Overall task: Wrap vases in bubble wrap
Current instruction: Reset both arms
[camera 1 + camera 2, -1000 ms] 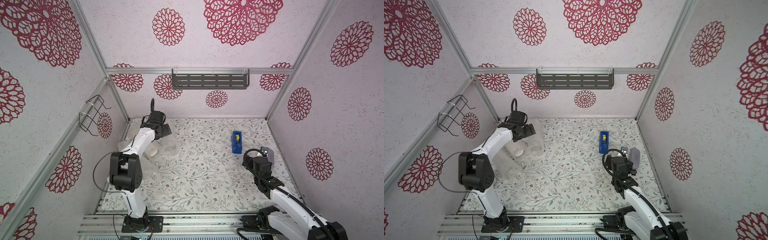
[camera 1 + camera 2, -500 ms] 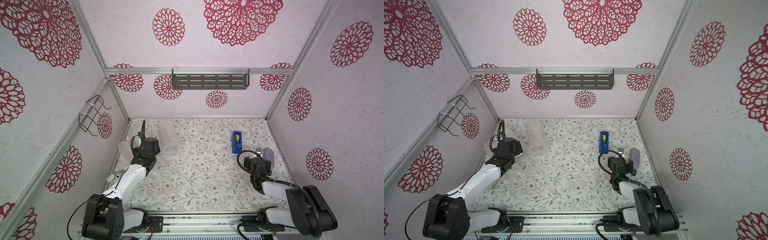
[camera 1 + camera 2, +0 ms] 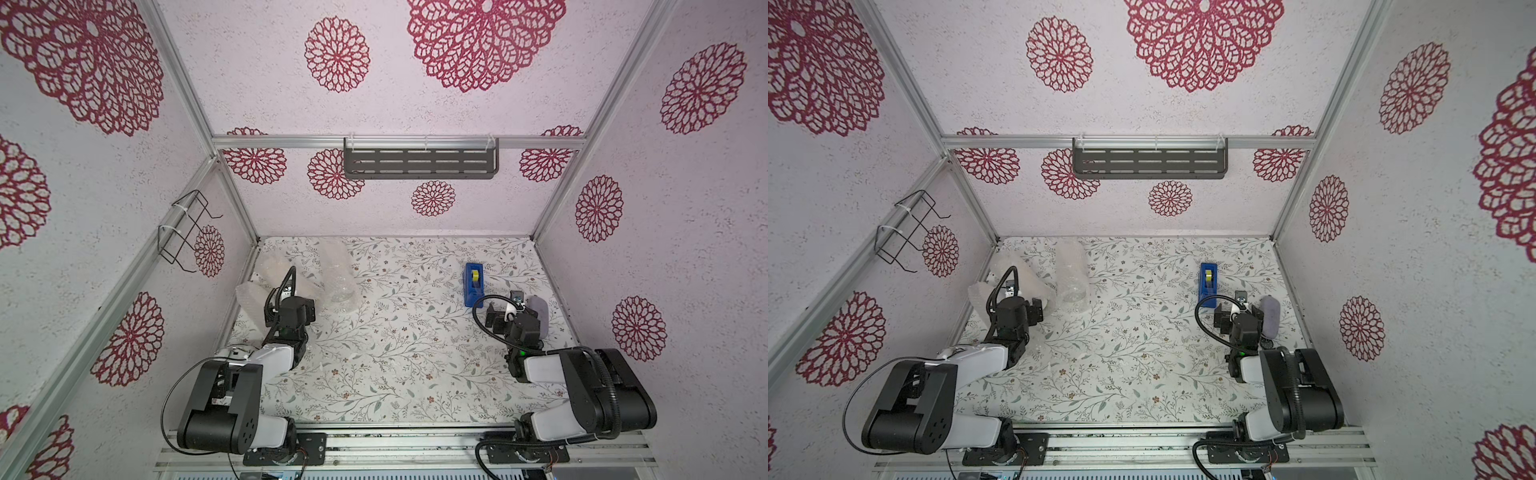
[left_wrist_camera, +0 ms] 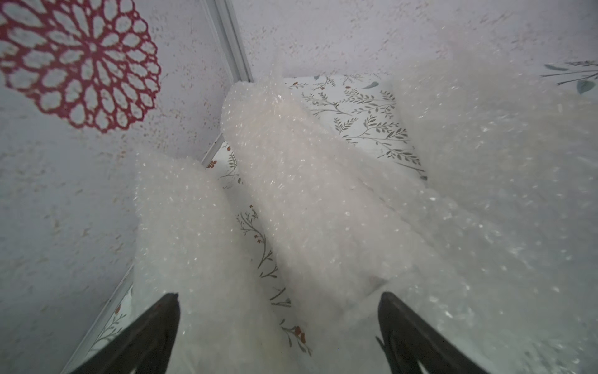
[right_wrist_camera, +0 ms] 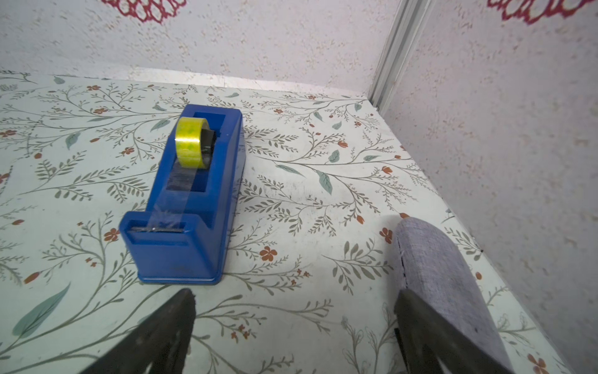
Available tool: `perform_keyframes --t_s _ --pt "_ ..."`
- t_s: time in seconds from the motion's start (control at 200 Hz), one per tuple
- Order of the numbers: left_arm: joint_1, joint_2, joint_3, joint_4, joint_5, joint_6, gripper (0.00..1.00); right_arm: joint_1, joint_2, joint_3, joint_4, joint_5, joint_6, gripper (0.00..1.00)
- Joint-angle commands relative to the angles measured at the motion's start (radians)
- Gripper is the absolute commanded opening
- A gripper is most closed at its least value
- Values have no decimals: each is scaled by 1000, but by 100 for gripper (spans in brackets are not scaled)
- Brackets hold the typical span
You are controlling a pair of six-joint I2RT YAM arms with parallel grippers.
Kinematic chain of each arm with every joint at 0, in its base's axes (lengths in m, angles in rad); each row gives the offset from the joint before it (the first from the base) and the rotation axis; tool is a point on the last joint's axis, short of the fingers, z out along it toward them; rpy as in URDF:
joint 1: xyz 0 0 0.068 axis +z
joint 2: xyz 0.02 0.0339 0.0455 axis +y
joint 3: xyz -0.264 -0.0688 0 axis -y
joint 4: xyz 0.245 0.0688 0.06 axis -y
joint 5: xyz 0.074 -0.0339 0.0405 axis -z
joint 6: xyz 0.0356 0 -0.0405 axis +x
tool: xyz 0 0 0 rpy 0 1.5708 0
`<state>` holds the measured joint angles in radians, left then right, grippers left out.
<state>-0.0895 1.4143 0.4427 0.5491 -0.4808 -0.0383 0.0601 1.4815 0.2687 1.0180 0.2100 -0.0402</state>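
On the table (image 3: pixel 415 332), the vases (image 3: pixel 338 278) sit in the far left corner, covered in bubble wrap (image 4: pixel 307 194). The left gripper (image 4: pixel 278 297), spread and empty, is close; we fear it pushes one over. The right gripper (image 5: pixel 294 294), spread too, could bump the tape dispenser (image 5: pixel 191 200).

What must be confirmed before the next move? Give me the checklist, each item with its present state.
1. Left gripper open and empty: ok.
2. Right gripper open and empty: ok.
3. Three bubble wrap bundles lying by the far left corner: ok.
4. Bundles taped shut: cannot tell.
5. Blue tape dispenser upright, tape reaching its cutter: ok.
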Motion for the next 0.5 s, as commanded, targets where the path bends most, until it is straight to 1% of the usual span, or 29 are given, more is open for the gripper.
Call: perform_keyframes --t_s 0.0,0.05,0.11,0.17,0.235,0.285,0.325,0.405,0.495 --pt "24 13 -53 282 87 74 98 -21 24 4 115 -52 31 99" --pt "58 39 -77 347 156 53 98 -25 35 4 127 -50 37 99" --pt "77 70 -89 414 171 41 98 -26 37 5 126 -52 39 99" --pt "91 65 -84 383 175 20 98 -28 43 5 132 -43 41 99" --pt "129 79 -68 359 234 -7 98 -28 47 1 138 -27 48 99" --pt "162 123 -51 359 277 -38 98 -29 50 0 146 -14 52 99" --pt "177 149 -45 399 279 -45 98 -29 51 -2 151 -8 55 99" --pt "191 119 -16 285 303 -71 98 -29 53 -6 159 5 56 99" --pt "197 140 -24 339 302 -69 98 -29 52 -7 160 4 57 99"
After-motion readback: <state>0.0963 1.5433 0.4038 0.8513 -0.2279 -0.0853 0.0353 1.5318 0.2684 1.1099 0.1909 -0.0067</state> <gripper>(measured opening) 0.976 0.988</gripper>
